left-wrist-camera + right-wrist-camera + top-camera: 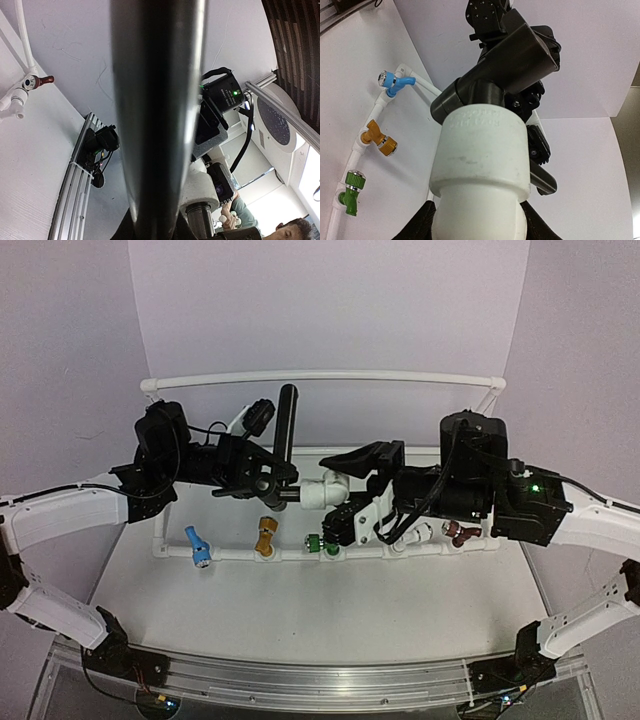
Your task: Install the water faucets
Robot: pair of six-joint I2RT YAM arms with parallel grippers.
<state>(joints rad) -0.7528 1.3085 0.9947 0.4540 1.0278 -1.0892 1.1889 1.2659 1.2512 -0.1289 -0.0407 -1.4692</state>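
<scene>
Mid-air job here: the faucet (287, 430) was clamped in the left gripper (258, 480), lever pointed at 12 o'clock. The white fitting (325, 490) was pinched tight in the right gripper (348, 492), at the faucet's 3 o'clock, nose met by socket. Both were held at 12 o'clock of the pipe rail (290, 553). Probably best if the axes were kept dead straight and the fitting held rigid while the faucet got turned, so no threads got crossed.

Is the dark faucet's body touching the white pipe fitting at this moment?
Touching. The right wrist view shows the dark faucet with its body end seated against the collar of the white pipe fitting, no gap between them.
</scene>
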